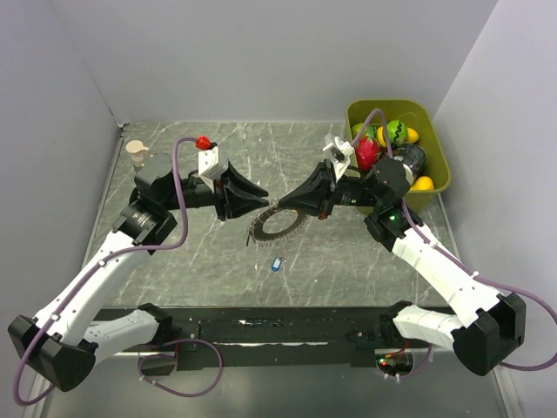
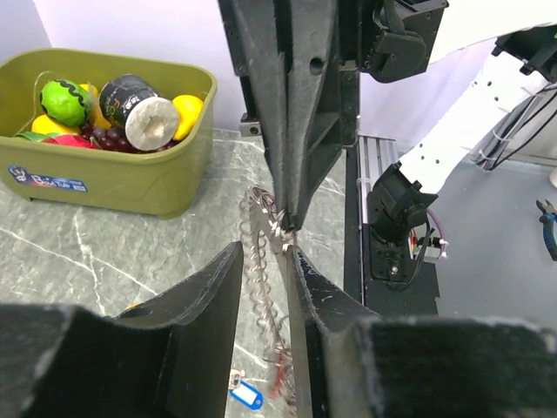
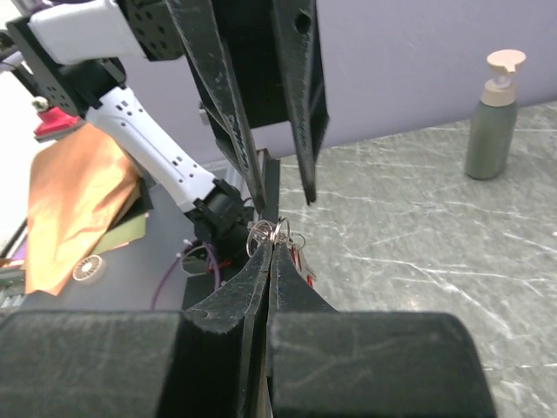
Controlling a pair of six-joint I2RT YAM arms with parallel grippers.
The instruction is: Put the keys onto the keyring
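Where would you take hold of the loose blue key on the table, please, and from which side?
The blue key lies flat on the table, apart from the keyring, with bare surface around it. I would probably come straight down from above and close on its plastic head, which looks like its widest part.

I see a grey-green, marble-veined surface (image 1: 191, 252) closed in by pale walls on three sides. In the far right corner an olive-green bin (image 1: 440, 161) sits directly on it, hard against the walls. In the far left corner a small pump bottle (image 1: 135, 150) stands upright, well apart from the bin. Near the middle, toward my side, one blue-headed key (image 1: 277, 263) lies loose and flat. Just beyond it is the keyring (image 1: 277, 226); I cannot tell whether its lower edge touches the surface.
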